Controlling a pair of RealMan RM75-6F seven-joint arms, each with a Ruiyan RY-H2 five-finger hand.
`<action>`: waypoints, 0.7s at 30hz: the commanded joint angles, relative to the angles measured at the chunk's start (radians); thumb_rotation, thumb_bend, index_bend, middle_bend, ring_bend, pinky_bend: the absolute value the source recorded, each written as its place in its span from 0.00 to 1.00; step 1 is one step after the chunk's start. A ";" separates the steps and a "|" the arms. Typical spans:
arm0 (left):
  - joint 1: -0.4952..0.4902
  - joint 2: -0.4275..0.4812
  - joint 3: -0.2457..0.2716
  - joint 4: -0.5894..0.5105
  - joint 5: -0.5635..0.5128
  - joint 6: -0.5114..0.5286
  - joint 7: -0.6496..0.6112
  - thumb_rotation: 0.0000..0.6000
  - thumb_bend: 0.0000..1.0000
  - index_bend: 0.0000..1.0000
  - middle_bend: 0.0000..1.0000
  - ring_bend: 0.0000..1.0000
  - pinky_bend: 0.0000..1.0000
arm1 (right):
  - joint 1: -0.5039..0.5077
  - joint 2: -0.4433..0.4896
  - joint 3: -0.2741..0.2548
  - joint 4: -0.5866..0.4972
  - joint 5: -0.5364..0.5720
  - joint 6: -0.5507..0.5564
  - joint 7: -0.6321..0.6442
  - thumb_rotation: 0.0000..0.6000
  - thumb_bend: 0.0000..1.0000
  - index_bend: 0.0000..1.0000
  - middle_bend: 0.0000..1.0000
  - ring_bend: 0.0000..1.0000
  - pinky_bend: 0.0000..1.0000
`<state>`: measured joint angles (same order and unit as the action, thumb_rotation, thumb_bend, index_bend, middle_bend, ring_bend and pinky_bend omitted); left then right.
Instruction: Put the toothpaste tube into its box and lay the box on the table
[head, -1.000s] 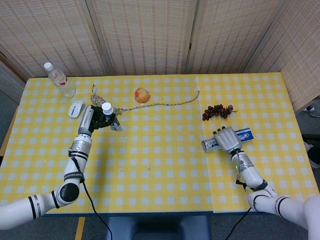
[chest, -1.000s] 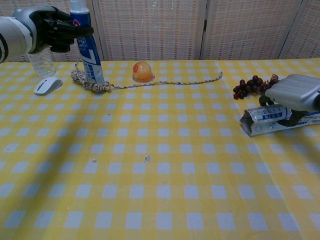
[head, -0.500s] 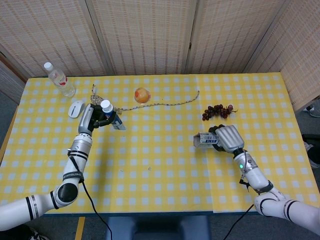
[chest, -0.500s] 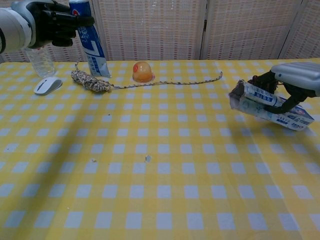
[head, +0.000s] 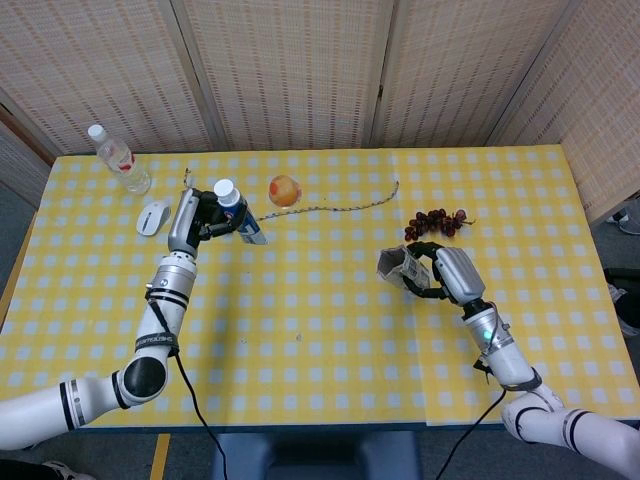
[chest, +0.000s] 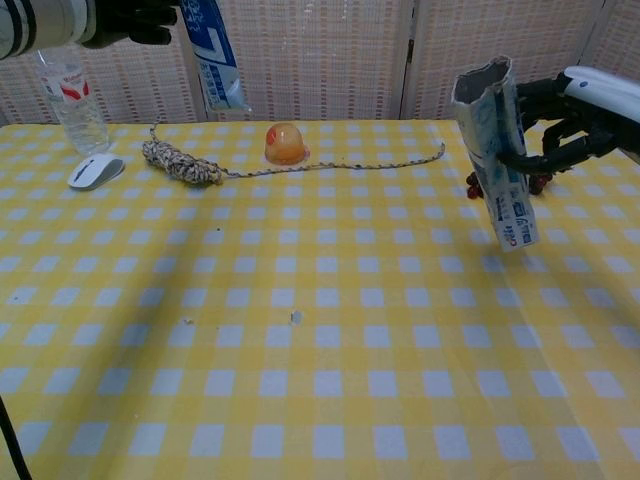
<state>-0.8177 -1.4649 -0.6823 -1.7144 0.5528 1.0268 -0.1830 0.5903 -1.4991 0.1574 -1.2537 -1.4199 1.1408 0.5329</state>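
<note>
The left hand (head: 190, 218) grips the toothpaste tube (chest: 215, 52) upright, raised above the table's (chest: 320, 380) far-left area. The right hand (chest: 580, 115) clasps the toothpaste box (chest: 495, 150) nearly upright in the air, its open end seemingly uppermost.

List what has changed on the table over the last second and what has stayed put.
The right hand has lifted the toothpaste box off the table and tipped it nearly upright, open end up. The left hand has raised the toothpaste tube, cap up, and carried it a little toward the middle. The water bottle, mouse, rope, orange jelly cup and grapes have not moved.
</note>
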 joint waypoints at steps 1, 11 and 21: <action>-0.032 0.011 -0.033 -0.003 -0.047 -0.011 0.010 1.00 0.84 0.93 1.00 1.00 1.00 | 0.003 -0.112 0.035 0.128 -0.024 0.052 0.160 1.00 0.41 0.63 0.55 0.68 0.71; -0.113 0.064 -0.122 -0.059 -0.154 -0.003 0.038 1.00 0.84 0.93 1.00 1.00 1.00 | 0.063 -0.243 0.048 0.281 -0.028 -0.005 0.316 1.00 0.41 0.63 0.55 0.68 0.71; -0.180 0.065 -0.108 -0.107 -0.232 0.046 0.085 1.00 0.84 0.93 1.00 1.00 1.00 | 0.101 -0.370 0.074 0.392 -0.015 -0.008 0.393 1.00 0.41 0.63 0.55 0.68 0.71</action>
<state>-0.9938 -1.3977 -0.7927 -1.8180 0.3234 1.0686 -0.1000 0.6846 -1.8535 0.2261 -0.8770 -1.4380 1.1330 0.9097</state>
